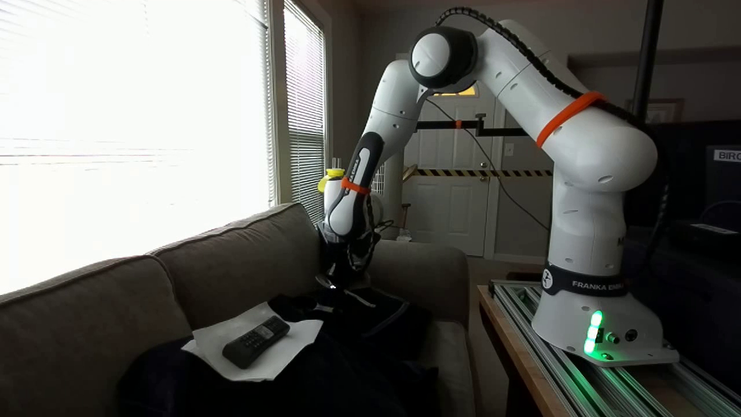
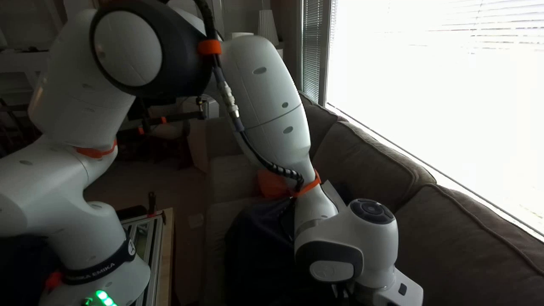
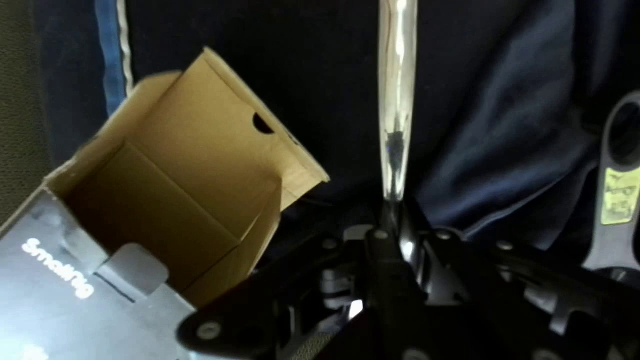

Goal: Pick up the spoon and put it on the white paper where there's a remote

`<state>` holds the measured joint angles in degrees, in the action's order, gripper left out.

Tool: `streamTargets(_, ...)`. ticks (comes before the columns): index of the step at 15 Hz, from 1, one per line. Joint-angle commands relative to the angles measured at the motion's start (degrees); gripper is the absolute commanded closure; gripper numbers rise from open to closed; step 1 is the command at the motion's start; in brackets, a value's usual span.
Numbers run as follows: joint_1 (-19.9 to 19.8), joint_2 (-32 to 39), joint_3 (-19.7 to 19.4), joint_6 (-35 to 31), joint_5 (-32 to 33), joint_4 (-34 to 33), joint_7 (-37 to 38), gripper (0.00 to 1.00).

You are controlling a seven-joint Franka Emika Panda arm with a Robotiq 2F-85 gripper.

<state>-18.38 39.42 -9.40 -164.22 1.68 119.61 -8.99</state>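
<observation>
A shiny metal spoon [image 3: 397,90] runs up from between my gripper's fingertips [image 3: 397,225] in the wrist view. My gripper is shut on it, and the fingers partly hide it. In an exterior view the spoon [image 1: 360,298] shows under the gripper [image 1: 343,279], just above or at the dark cloth; I cannot tell if it touches. The white paper [image 1: 304,339] lies on the dark cloth on the sofa, nearer that camera than the gripper. The black remote [image 1: 256,341] rests on the paper. The gripper's tips and the spoon are out of frame in an exterior view.
An open cardboard box [image 3: 165,185] stands left of the fingers in the wrist view. A grey tool handle with a yellow label [image 3: 620,197] lies at the right. The sofa back [image 1: 243,278] runs behind the paper and gripper. Dark cloth [image 1: 347,370] covers the seat.
</observation>
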Motion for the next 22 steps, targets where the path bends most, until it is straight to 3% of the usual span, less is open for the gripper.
streamTargets(1, 4.52, -9.95, -5.36, 6.11, 3.09, 7.05, 2.35, 0.98)
streamTargets(6, 11.91, -14.94, -12.69, 15.44, 14.47, 6.92, 7.71, 0.98)
streamTargets(10, 17.44, -14.24, -13.92, 22.21, 27.82, 3.98, 13.59, 0.98)
streamTargets(14, 20.14, -10.38, -11.92, 27.83, 38.1, -0.98, 16.68, 0.98)
streamTargets(22, 20.55, -0.5, -7.66, 36.26, 58.15, -10.05, 19.06, 0.98)
